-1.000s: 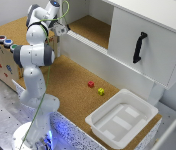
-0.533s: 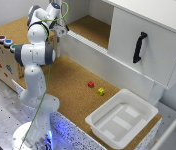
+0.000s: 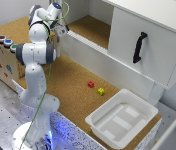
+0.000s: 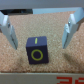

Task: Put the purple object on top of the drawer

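In the wrist view a purple cube (image 4: 37, 49) with yellow markings sits on the cork surface. My gripper (image 4: 39, 47) is open, with one finger (image 4: 7, 29) on each side of the cube and not touching it. In the exterior view the gripper (image 3: 63, 31) is low over the cork top of the wooden box, on the exterior view's left, and it hides the cube. The drawer (image 3: 143, 50), a large white unit with a black bar handle (image 3: 139, 47), stands at the back on the exterior view's right, with a flat white top (image 3: 158, 11).
A small red block (image 3: 91, 84) and a yellow block (image 3: 101, 91) lie on the cork table. A shallow white plastic bin (image 3: 122, 120) sits at the front right. A wooden box with coloured buttons (image 3: 4, 41) stands at the left. A white ledge (image 3: 88, 50) edges the shelf.
None that I can make out; the arm and gripper stay over the same spot on the wooden box.
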Controlling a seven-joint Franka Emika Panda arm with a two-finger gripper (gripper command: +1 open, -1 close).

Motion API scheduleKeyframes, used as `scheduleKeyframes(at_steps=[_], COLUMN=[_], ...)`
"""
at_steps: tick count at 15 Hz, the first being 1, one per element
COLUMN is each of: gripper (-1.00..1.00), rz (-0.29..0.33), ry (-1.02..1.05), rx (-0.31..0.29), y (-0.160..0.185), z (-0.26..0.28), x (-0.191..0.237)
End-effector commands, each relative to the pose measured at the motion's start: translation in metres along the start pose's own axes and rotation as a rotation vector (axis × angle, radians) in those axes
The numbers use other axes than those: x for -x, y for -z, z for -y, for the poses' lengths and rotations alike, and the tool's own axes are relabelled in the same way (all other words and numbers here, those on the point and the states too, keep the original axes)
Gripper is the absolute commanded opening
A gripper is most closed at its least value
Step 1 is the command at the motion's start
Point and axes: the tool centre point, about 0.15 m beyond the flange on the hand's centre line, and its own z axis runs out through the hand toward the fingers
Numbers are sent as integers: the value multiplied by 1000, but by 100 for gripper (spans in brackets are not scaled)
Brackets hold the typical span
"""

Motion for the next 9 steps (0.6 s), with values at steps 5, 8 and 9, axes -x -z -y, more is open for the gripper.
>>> scheduleKeyframes(at_steps=[5,8,9], gripper=[100,100,100], rz=[218,313,346], ry=[-97,-127,-133], rx=[85,190,207], y=[44,72,79], z=[-6,-1,1], x=[-9,-1,2])
